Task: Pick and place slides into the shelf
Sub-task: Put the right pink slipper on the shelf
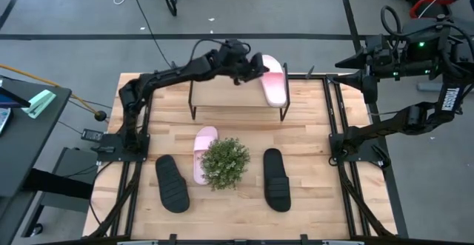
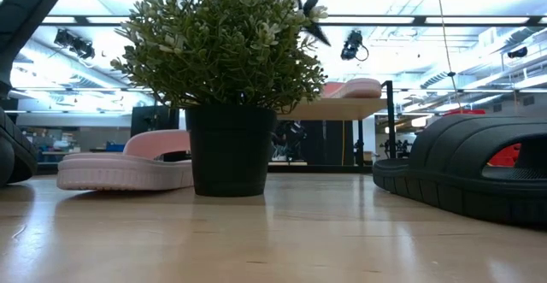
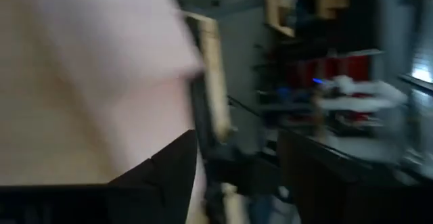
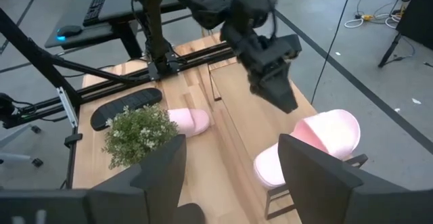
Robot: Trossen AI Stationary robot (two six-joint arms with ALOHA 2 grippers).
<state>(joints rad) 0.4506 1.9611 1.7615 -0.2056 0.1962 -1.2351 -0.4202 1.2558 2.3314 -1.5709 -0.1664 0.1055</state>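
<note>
Pink slide on shelf, left tool beside it

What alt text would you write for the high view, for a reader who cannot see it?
Top-down view of a wooden table: the left arm's pincer is beside a pink slide lying on the shelf's right end. In front stand a potted plant, a second pink slide and two black slides; the right arm waits at the table's right edge.
</note>
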